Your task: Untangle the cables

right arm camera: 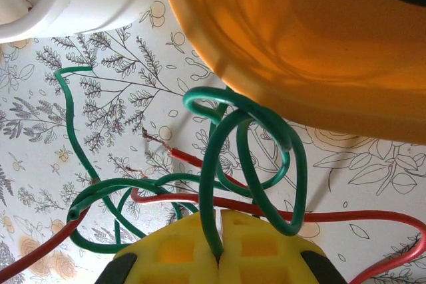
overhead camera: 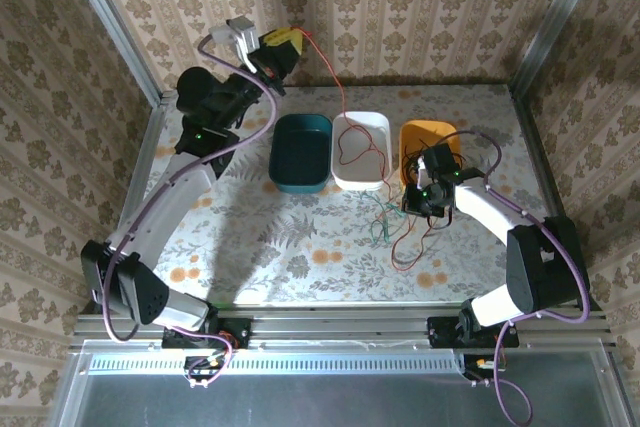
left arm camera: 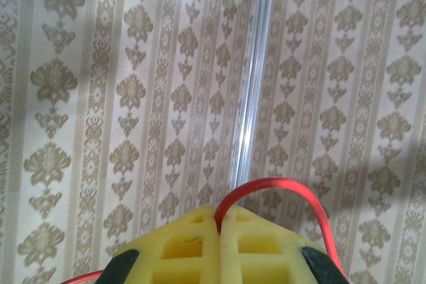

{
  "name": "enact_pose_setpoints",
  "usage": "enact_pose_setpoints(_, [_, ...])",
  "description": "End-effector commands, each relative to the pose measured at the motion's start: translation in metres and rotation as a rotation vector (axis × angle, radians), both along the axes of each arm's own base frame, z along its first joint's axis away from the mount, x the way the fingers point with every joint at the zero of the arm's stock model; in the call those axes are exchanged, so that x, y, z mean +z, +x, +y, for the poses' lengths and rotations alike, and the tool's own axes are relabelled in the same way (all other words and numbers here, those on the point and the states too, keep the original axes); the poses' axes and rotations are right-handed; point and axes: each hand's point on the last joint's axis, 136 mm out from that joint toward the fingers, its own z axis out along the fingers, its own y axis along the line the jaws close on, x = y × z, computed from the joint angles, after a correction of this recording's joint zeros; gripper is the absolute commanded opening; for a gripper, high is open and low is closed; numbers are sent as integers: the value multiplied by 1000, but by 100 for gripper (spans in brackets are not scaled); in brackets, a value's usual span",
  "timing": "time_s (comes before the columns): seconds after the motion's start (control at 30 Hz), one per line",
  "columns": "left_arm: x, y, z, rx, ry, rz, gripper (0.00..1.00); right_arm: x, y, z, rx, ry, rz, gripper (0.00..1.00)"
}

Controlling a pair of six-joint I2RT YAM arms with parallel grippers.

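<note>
Cables [overhead camera: 400, 232] are seen tangled on the table [overhead camera: 250, 237], at five o'clock from the white tray [overhead camera: 372, 119]. Just beyond, at the orange tray's [overhead camera: 412, 132] six o'clock edge, the right gripper [overhead camera: 422, 173] is closed, a green cable [right arm camera: 208, 177] pinched between its yellow pads [right arm camera: 173, 251]. A teal tray [overhead camera: 300, 152] is set at nine o'clock of the white one. Farthest, at eleven o'clock, the left gripper [overhead camera: 290, 42] is raised before the wall [left arm camera: 100, 98], its jaws pinching a red cable [left arm camera: 273, 180] that is draped down into the white tray.
</note>
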Motion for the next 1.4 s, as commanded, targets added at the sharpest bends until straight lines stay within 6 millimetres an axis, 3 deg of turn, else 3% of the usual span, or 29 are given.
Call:
enact_pose_setpoints(0.0, [21, 14, 15, 18, -92, -25, 0, 4, -2, -6, -31, -14, -15, 0])
enact_pose_setpoints(0.17, [34, 42, 32, 87, -137, -13, 0, 6, -3, -7, -34, -15, -23, 0])
enact_pose_setpoints(0.47, [36, 83, 45, 42, -249, 69, 0, 7, -2, -8, -39, -13, -29, 0])
enact_pose_setpoints(0.73, [-3, 108, 34, 34, -228, 178, 0, 6, -2, -6, -31, -11, -24, 0])
enact_pose_setpoints(0.93, [-8, 109, 26, 18, -208, 181, 0, 6, -1, -5, -29, -5, -23, 0])
enact_pose_setpoints(1.07, [-17, 110, 10, -26, -189, 202, 0, 6, -1, -5, -28, -5, -23, 0])
enact_pose_setpoints(1.37, [-78, 122, -34, -60, -122, 317, 0, 8, -3, -4, -18, -2, -20, 0])
